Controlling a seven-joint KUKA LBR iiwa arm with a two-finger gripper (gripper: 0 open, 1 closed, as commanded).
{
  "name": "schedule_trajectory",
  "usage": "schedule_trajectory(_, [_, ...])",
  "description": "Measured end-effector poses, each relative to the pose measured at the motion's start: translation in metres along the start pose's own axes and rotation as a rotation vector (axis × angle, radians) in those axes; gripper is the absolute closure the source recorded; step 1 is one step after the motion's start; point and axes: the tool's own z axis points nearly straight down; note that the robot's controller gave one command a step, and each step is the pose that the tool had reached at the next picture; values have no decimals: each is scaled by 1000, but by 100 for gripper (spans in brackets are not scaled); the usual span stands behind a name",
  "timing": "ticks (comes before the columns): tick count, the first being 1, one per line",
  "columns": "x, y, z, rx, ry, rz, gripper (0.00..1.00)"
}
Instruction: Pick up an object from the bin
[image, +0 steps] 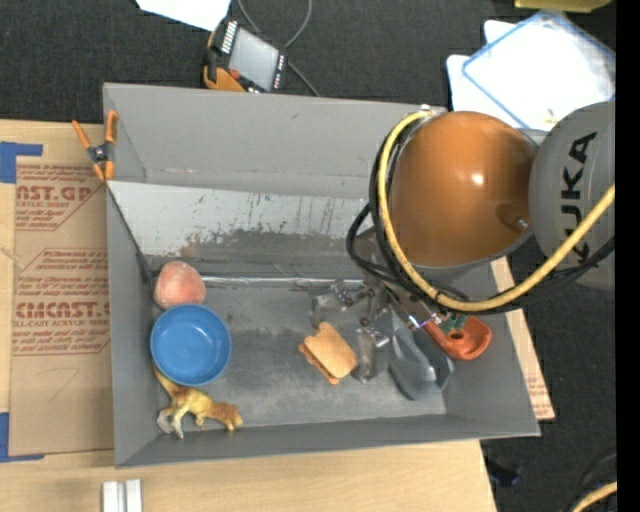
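Observation:
My gripper (352, 325) is low in the right half of the bin, under the arm's orange dome, and stands open. One of its fingers (370, 352) is right beside a small tan and orange toast-shaped piece (330, 354) that lies flat on the floor; the other sits further back. The piece lies just left of the gripper, not between the fingers. A dark grey scoop-like thing (415, 372) lies just right of the gripper. Past it, an orange round thing (464, 340) rests against the right wall, partly hidden by cables.
At the left side lie a pink-orange ball (180, 285), a blue bowl (190, 344) in front of it, and a yellow toy animal (200, 412) at the front left corner. The arm and its cables overhang the right rear of the bin.

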Motion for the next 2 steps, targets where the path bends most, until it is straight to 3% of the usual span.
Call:
schedule_trajectory(1, [-26, -38, 51, 6, -8, -96, 100])
schedule_trajectory(2, [-10, 2, 82, -2, 0, 128, 100])
